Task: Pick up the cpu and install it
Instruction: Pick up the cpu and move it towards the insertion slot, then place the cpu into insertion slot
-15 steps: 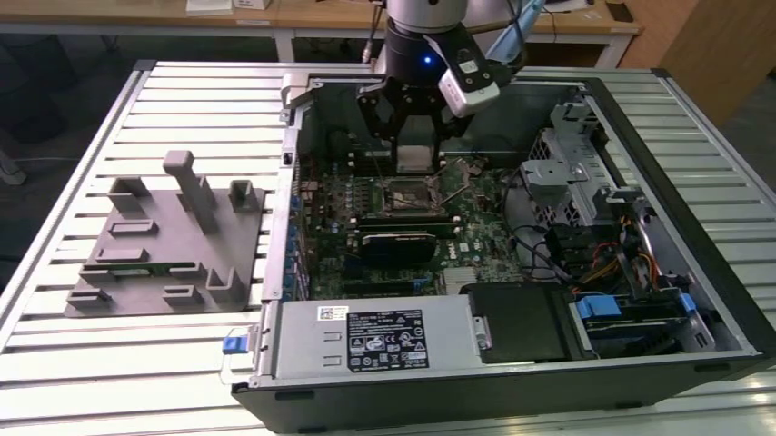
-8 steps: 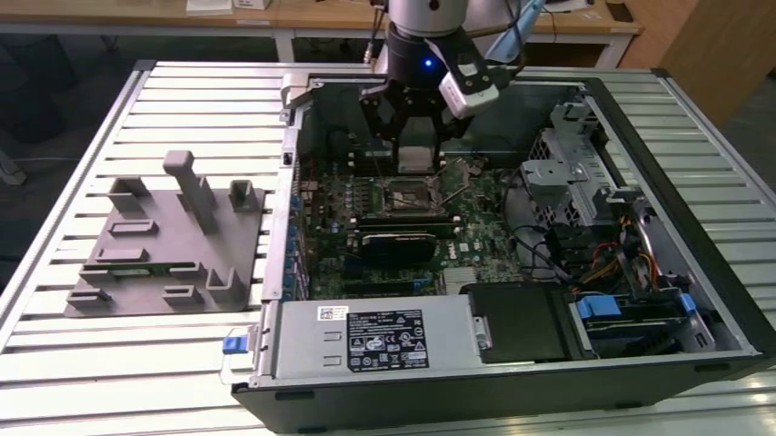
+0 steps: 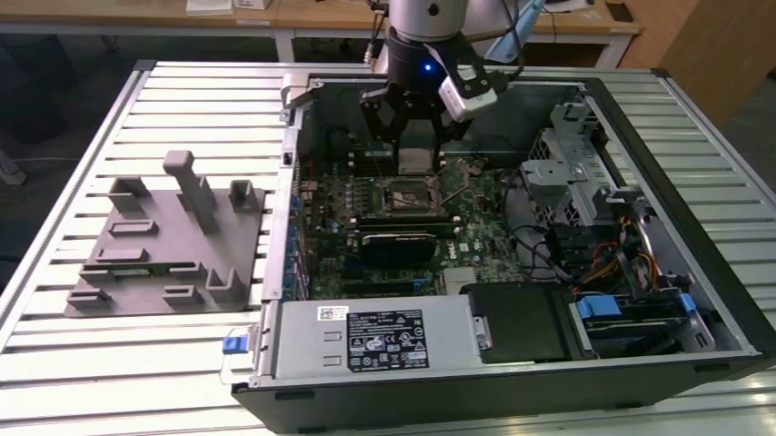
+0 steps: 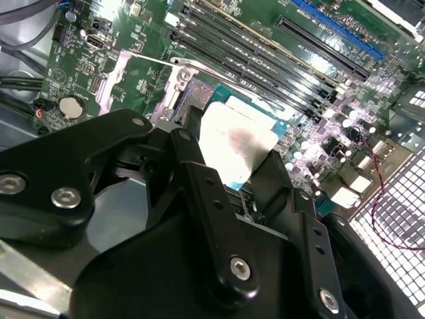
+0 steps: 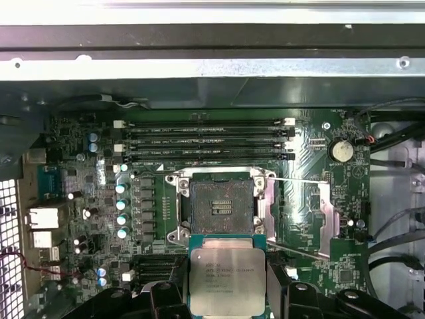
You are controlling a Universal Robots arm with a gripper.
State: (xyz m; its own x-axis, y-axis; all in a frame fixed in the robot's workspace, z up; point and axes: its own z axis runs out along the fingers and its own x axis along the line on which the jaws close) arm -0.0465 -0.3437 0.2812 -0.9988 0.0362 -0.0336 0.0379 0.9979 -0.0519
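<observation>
**CPU in grasp above open socket, not yet seated**

The gripper (image 3: 416, 145) stands inside the open computer case (image 3: 715, 272), which lies on the slatted desk (image 3: 182, 363). Its fingers (image 4: 192, 166) are clenched on two opposite edges of the cpu (image 5: 227, 282), whose silvery top faces the first wrist view. The pick-up is judged complete and the work is now at the carry-to-socket stage of the installation.

In the exterior view the cpu hangs clear of the motherboard, close over the black-framed socket (image 3: 404, 193) and not touching it. In the first wrist view the socket (image 5: 221, 206) is bare, with its contact field exposed. The metal load plate (image 5: 330, 219) lies swung open beside it, so nothing covers the seat. The memory slots (image 5: 206, 139) run just beyond the socket. The grey tray (image 3: 158, 245) rests on the desk, well apart from the case, toward the exterior view's left.

Judgement: seating calls for the chip to be square to the socket frame, level with it, and centred before contact. The exposed contacts are likely fragile, so a skewed or sliding contact is the main risk. Whether the chip's corner marking matches the socket cannot be told.
</observation>
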